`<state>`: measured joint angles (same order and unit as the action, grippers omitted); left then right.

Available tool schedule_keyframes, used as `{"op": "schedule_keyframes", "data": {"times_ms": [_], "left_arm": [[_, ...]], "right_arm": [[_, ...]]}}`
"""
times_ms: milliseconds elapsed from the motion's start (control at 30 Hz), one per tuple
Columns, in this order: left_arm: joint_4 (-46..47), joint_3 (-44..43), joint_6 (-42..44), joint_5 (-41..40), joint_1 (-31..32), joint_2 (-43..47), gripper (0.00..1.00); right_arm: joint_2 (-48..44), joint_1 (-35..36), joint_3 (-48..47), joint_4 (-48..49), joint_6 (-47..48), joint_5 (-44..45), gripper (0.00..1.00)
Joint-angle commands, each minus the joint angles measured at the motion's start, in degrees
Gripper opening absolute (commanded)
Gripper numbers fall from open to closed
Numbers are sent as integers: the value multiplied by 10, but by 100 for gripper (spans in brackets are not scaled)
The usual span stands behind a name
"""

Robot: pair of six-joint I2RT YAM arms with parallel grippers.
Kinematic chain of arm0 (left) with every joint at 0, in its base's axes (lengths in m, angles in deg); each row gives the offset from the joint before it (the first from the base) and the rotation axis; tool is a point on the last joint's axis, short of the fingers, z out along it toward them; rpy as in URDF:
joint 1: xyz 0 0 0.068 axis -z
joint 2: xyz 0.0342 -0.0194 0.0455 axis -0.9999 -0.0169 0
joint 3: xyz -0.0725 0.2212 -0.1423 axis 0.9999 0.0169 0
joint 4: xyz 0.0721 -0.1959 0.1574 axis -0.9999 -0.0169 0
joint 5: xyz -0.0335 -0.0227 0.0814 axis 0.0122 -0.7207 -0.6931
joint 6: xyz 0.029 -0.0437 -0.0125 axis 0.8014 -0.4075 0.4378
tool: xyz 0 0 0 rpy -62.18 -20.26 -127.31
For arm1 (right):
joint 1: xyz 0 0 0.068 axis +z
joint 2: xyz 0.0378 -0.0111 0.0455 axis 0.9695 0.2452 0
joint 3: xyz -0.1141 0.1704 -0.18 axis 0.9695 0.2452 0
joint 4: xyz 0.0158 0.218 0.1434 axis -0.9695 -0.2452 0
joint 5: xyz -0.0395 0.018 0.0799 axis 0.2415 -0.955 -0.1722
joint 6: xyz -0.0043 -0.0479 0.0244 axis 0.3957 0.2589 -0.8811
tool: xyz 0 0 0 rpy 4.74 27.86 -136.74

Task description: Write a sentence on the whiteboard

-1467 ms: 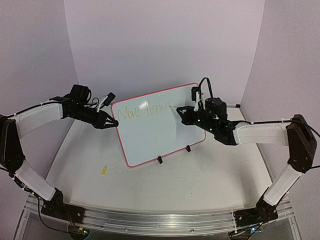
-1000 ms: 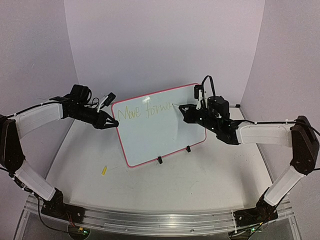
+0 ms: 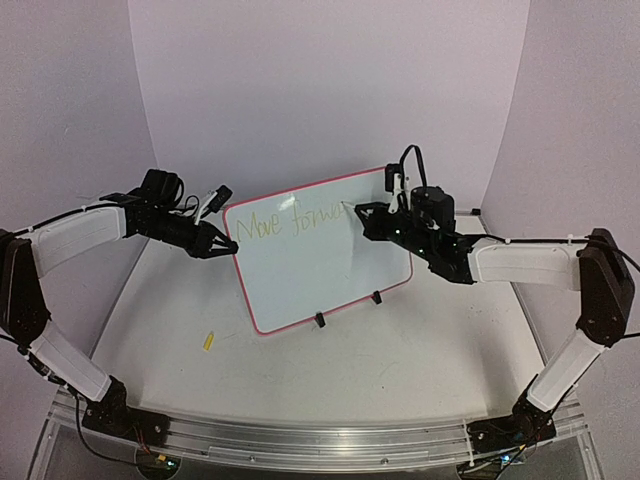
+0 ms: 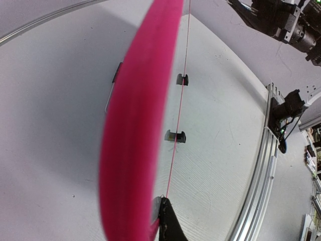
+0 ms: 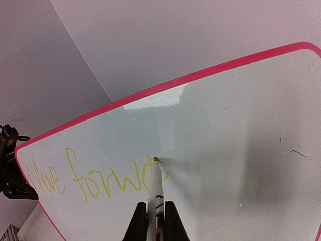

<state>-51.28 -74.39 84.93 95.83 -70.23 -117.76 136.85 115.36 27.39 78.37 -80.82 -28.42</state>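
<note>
Two words so far: the sentence (image 5: 90, 178) reads "Move forw" plus a fresh stroke, on the top line of the whiteboard (image 3: 320, 275), which stands tilted mid-bench (image 3: 350, 380).
- Marker (image 5: 156, 183): the tip touches the board just past the w. It has crept up and slightly leftward in the last second, so you are forming the next letter.
- Right gripper (image 5: 155, 213): clamped on the marker.
- Left gripper (image 3: 222, 244): closed on the board's left rim, steadying it.
- Progress: the second word looks unfinished, so the task is likely well short of done.

Counted: one whiteboard (image 3: 320, 270); two black feet (image 3: 320, 320); one line of yellow-green handwriting (image 5: 100, 183), two words, the second unfinished; one marker (image 5: 156, 186); one small yellow piece (image 3: 208, 341); two grippers, left gripper (image 3: 230, 246), right gripper (image 3: 362, 214).
</note>
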Motion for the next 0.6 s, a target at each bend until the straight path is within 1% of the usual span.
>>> {"op": "schedule_keyframes", "data": {"times_ms": [0, 567], "left_arm": [[-16, 3, 25, -50, 20, -20, 0], [-16, 3, 25, -51, 20, -20, 0]], "right_arm": [[-14, -2, -3, -2, 0, 56, 0], [-15, -2, 42, -16, -15, 33, 0]]}}
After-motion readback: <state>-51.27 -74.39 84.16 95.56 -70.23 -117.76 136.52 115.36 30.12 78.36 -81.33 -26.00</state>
